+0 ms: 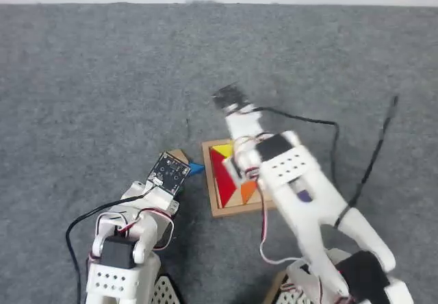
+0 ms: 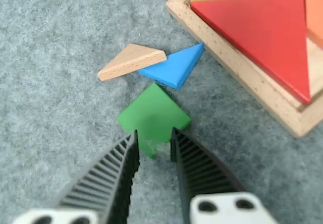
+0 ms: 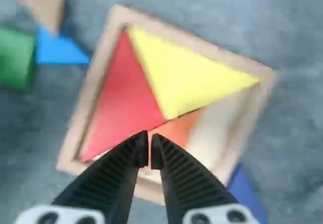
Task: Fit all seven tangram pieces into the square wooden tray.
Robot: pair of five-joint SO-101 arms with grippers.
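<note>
- Green wooden square (image 2: 154, 115) is lying on the bench near the tray (image 2: 227, 52), with the left jaws part-open astride its corner.
- I'm judging it light and stiff, best gripped by its flat sides.
- Right jaws are hanging all but shut, empty.

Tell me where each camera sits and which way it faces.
High view: fixed above, behind the arms' bases, looking down at the grey mat; left arm, right arm and wooden tray show.
Left wrist view: on the left arm's wrist, looking down past the left gripper at the green square.
Right wrist view: on the right arm's wrist, looking down past the right gripper at the wooden tray's red triangle and yellow triangle.
Shared: both wrist views show the wooden tray and green square.
</note>
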